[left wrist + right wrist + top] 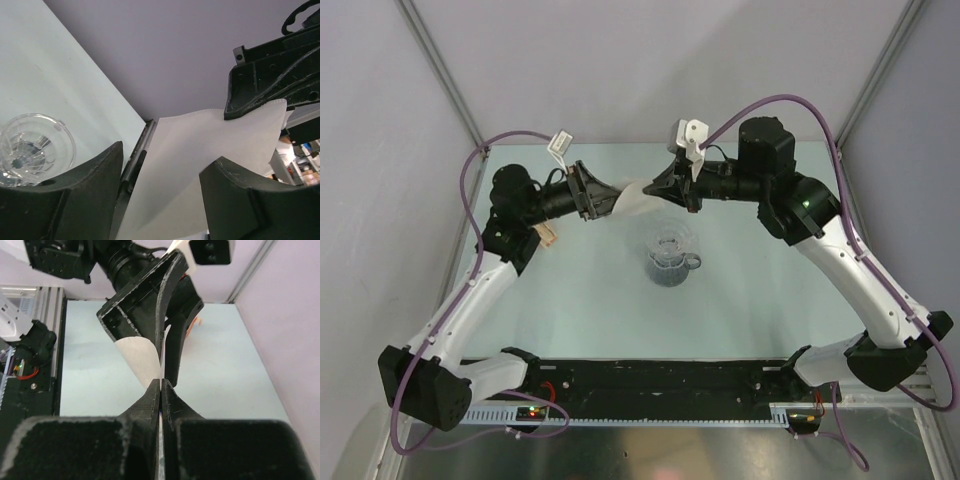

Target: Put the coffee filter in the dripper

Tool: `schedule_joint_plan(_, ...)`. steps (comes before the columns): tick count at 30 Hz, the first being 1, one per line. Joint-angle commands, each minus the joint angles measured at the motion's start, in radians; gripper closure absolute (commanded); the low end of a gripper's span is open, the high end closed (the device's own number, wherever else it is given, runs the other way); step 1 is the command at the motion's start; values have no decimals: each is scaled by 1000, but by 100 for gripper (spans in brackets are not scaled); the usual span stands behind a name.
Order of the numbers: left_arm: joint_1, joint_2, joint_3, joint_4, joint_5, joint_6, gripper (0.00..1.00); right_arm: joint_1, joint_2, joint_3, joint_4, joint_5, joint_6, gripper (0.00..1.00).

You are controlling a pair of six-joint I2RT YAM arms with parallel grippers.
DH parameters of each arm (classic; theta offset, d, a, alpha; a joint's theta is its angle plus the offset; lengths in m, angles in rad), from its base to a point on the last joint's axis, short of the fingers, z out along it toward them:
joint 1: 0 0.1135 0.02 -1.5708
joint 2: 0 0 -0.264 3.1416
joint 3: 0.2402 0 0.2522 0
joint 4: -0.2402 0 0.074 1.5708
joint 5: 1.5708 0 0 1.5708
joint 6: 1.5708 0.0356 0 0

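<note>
The white paper coffee filter (638,197) hangs in the air between my two grippers, above and behind the dripper (670,255). The dripper is a clear ribbed cone standing upright on a grey glass jug on the table, the jug's handle to the right. My right gripper (663,189) is shut on the filter's edge (140,357), its jaws pressed together (161,382). My left gripper (167,152) has its jaws apart, and the filter (200,140) passes between them. In the left wrist view the right gripper (231,114) pinches the filter's upper corner, and the dripper (35,145) shows at lower left.
A small tan piece (549,235) lies beside the left arm. A black rail (670,385) runs along the near table edge. Grey walls with metal posts (445,75) close in the left, back and right sides.
</note>
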Motion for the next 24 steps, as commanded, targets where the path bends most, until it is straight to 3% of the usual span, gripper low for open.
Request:
schedule_joint_plan(1, 5, -25, -19, 135, 18, -136, 36, 6, -41, -15, 165, 25, 45, 100)
schedule_joint_plan(8, 6, -25, -68, 217, 26, -237, 40, 7, -61, -43, 217, 28, 40, 100)
schedule_joint_plan(12, 13, -25, -97, 268, 20, -307, 47, 16, -79, -67, 221, 27, 12, 100)
schedule_joint_plan(24, 17, -40, -121, 317, 23, -331, 96, 47, -76, -59, 121, -9, -74, 100)
